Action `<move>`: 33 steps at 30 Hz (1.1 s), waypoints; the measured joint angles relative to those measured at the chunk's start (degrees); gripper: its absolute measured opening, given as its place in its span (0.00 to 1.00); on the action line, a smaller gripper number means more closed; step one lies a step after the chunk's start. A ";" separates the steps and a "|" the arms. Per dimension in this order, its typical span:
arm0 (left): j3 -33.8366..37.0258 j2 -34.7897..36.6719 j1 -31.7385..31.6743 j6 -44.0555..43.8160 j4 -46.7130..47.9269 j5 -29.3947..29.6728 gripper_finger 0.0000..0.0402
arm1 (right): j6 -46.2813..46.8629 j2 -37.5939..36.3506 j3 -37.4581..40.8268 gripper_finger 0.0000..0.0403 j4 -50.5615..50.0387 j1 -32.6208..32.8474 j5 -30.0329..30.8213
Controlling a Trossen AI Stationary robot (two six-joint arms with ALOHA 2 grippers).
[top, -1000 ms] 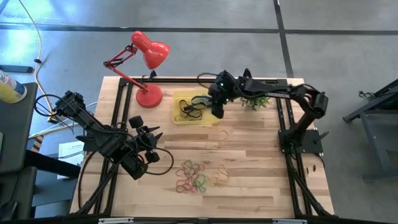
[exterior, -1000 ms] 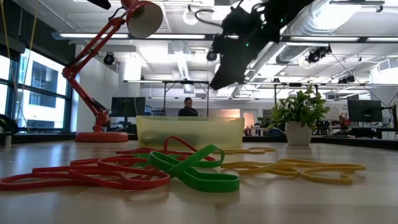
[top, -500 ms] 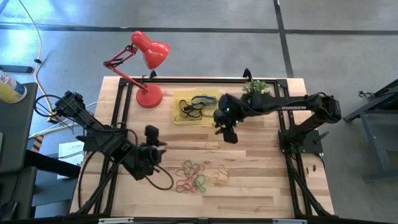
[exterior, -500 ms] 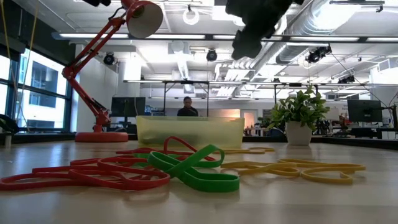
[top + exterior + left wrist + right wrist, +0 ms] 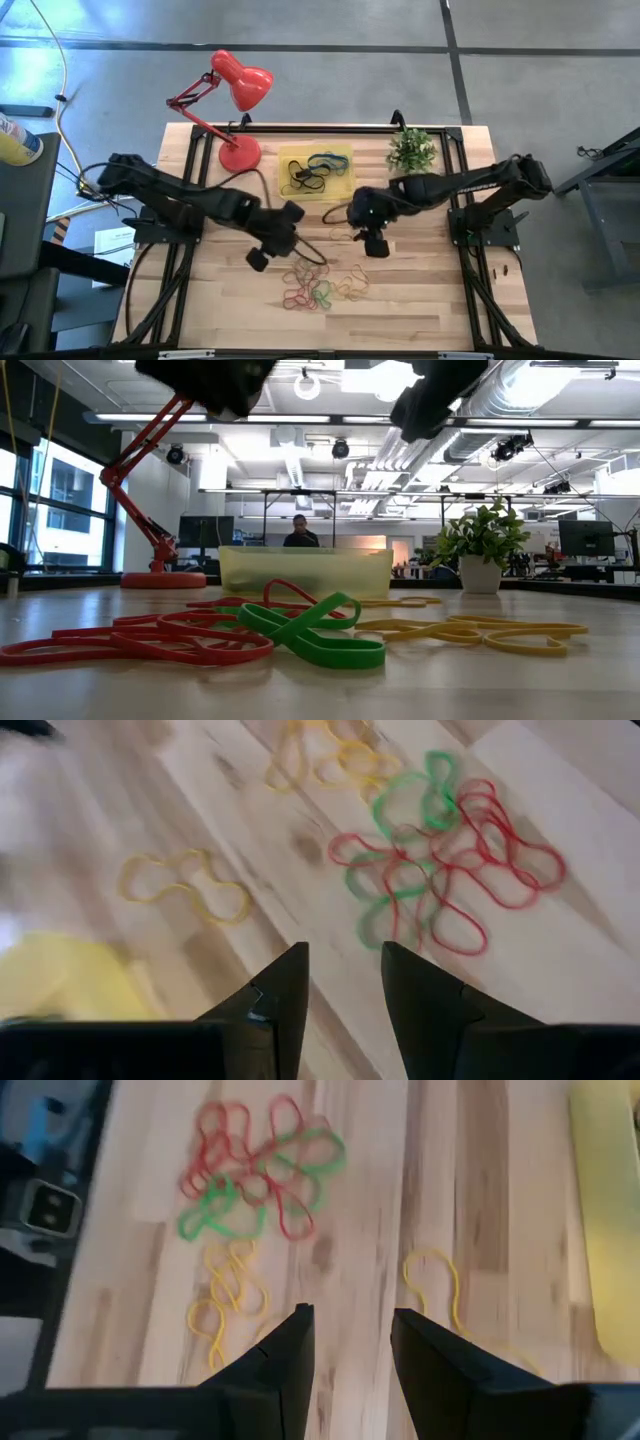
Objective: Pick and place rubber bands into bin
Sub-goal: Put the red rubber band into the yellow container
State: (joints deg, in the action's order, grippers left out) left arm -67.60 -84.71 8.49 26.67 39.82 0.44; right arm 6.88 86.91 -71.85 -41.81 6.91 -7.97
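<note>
Both grippers were found open and empty above the table: left gripper (image 5: 268, 245), right gripper (image 5: 372, 240). Loose rubber bands (image 5: 312, 284) lay near them; others were already in the bin (image 5: 286, 160). A pick was judged pending, requiring descent onto one band.

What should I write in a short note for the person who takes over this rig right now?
Left gripper: fingers apart, empty, above the table near the red and green bands.
Right gripper: fingers apart, empty, above a loose yellow band, between the pile and the bin.
Done: several dark bands and a blue one lie in the bin.
Left: the red, green and yellow bands on the table.
</note>
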 joint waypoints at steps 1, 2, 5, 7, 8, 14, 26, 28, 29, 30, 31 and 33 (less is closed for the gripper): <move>-0.01 -1.50 -0.62 0.47 -0.79 -1.23 0.29 | 1.00 0.00 0.00 0.31 -0.83 0.97 1.72; -0.08 -2.95 -1.11 0.79 -1.71 -2.25 0.29 | 2.17 0.00 0.00 0.31 -1.50 1.91 3.19; 0.01 -6.54 -1.53 1.53 -2.65 -3.71 0.29 | 6.20 -0.11 0.37 0.31 -2.99 5.25 7.61; -0.01 -8.34 -1.47 1.67 -3.21 -3.74 0.29 | 9.18 -0.76 1.59 0.31 -2.41 7.48 10.73; 0.03 -9.27 -1.38 1.87 -3.53 -3.88 0.29 | 10.77 -1.37 2.54 0.31 -1.84 8.51 12.38; 0.23 -12.28 -1.35 2.04 -9.11 -3.95 0.29 | 21.87 -9.85 12.38 0.31 6.66 15.42 23.43; 6.06 -12.36 -3.25 -0.16 -16.17 -5.57 0.29 | 37.20 -25.31 38.10 0.25 28.43 19.74 34.25; 7.40 -12.36 -3.16 -1.09 -17.19 -7.12 0.29 | 36.87 -25.44 40.52 0.24 32.45 19.72 34.82; 8.06 -12.36 -3.12 -1.67 -17.56 -7.92 0.29 | 36.76 -25.43 41.42 0.23 34.11 19.72 35.16; 8.67 -12.36 -3.01 -2.47 -17.54 -8.45 0.29 | 36.56 -25.44 42.10 0.23 35.21 19.72 35.82; 9.26 -12.36 -2.66 -2.91 -17.59 -8.54 0.29 | 36.31 -25.44 42.57 0.22 35.97 19.72 36.34; 10.53 -12.36 -2.36 -3.16 -18.98 -8.50 0.29 | 35.62 -25.44 42.99 0.21 36.10 19.60 37.17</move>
State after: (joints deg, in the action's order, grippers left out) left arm -57.07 -97.08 6.12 23.51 20.84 -8.06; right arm 42.50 61.47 -28.87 -5.71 26.51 29.20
